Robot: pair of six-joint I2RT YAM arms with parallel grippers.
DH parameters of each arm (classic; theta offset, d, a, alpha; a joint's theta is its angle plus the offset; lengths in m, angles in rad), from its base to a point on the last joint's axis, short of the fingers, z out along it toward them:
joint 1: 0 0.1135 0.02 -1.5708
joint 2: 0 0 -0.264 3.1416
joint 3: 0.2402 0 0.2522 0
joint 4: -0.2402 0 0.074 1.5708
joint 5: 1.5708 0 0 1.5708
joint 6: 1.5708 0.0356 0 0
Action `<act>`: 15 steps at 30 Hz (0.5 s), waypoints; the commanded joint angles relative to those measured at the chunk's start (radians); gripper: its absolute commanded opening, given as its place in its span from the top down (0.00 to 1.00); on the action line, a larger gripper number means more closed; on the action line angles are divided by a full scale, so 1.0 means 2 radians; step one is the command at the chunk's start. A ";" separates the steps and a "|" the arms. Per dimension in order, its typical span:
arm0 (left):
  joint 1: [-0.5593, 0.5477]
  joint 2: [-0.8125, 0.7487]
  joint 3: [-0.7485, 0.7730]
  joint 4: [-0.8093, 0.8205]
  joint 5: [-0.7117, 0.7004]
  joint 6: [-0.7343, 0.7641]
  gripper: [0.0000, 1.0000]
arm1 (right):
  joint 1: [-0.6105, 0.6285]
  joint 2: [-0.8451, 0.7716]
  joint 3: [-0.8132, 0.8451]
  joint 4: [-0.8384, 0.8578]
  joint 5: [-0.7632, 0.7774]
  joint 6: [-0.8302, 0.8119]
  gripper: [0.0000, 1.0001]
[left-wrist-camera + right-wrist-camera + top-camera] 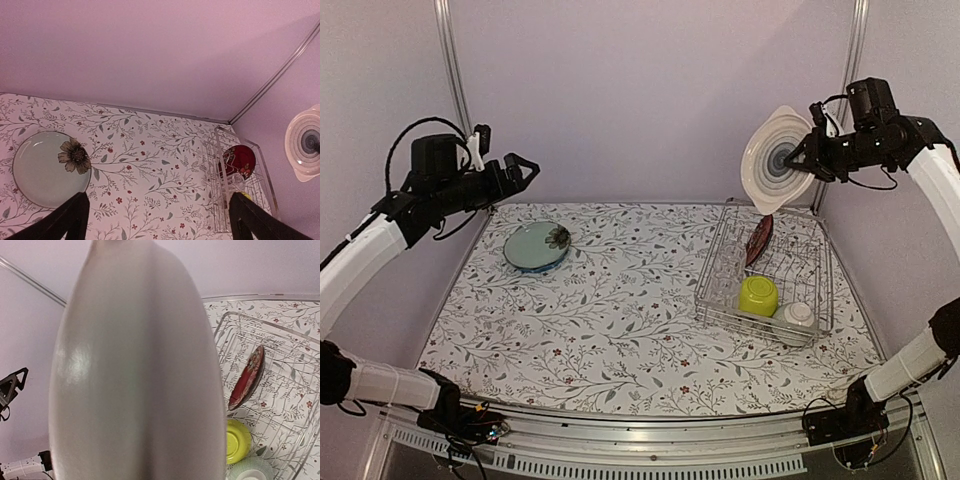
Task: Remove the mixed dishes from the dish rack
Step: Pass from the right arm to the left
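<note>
High above the dish rack (716, 262), my right gripper (808, 158) is shut on the rim of the grey ringed plate (778, 160), which stands on edge and faces left. That plate (135, 370) fills the right wrist view and hides the fingers. The rack (280, 340) holds the red floral plate (758, 240) upright, the lime-green bowl (758, 295) upside down and a small whitish bowl (798, 316). A pale blue-green plate (535, 245) lies flat on the table at far left. Raised above and left of it, my left gripper (525, 170) is open and empty.
A floral cloth (620, 320) covers the table. Metal posts rise at the back corners (450, 60) (850, 60) against the lilac wall. The rack (220, 190) sits at the right side, close to the table's right edge.
</note>
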 commanded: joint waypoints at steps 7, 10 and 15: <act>-0.096 0.028 0.007 0.072 0.159 -0.010 0.09 | 0.089 -0.046 -0.109 0.259 -0.150 0.033 0.97; -0.119 0.048 0.019 0.080 0.176 -0.019 0.12 | 0.106 -0.049 -0.132 0.294 -0.171 0.034 0.98; -0.157 0.089 0.048 0.084 0.211 -0.017 0.20 | 0.126 -0.047 -0.154 0.341 -0.215 0.043 0.99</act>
